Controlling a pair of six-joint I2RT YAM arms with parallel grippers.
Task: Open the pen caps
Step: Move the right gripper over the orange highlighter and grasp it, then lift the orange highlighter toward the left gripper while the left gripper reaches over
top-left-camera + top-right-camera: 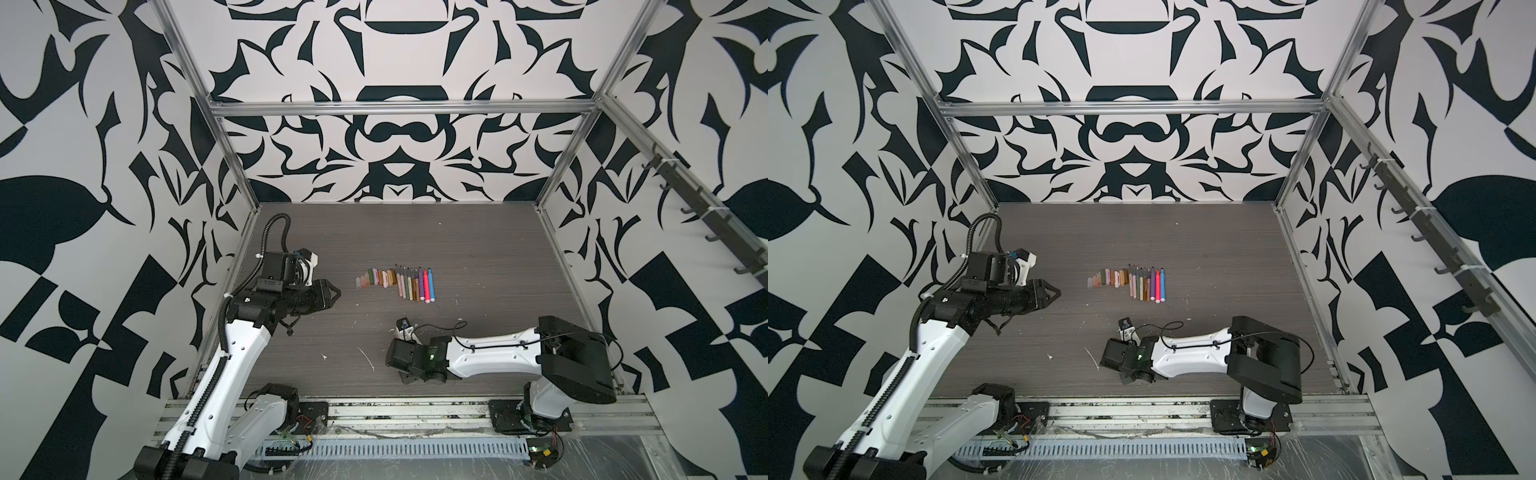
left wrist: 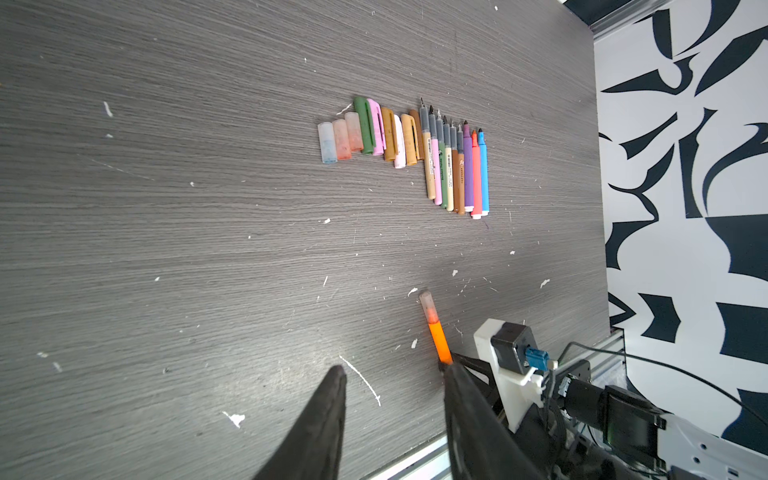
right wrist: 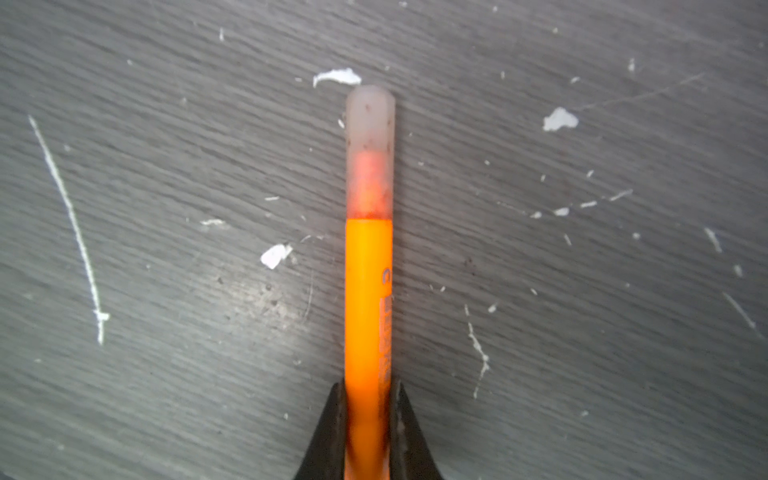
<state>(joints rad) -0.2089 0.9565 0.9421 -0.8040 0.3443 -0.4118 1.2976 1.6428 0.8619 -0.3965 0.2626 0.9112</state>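
I find my right claw (image 3: 368, 390) pinching the orange pen (image 3: 368, 291) by its rear barrel, low over the worktop (image 3: 166, 208); its frosted cap (image 3: 369, 153) is on. My left claw (image 2: 395, 372) stands spread, empty, apart from it. Recommended: clamp the cap squarely, pull straight along the barrel.

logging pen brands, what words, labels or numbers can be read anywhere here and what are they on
"C": grey print on the orange pen, in the right wrist view; the print that follows along its barrel is too blurred to read.
Labels with a barcode on the pens in the row, in the left wrist view: too small to read.
Loose caps: no print visible.
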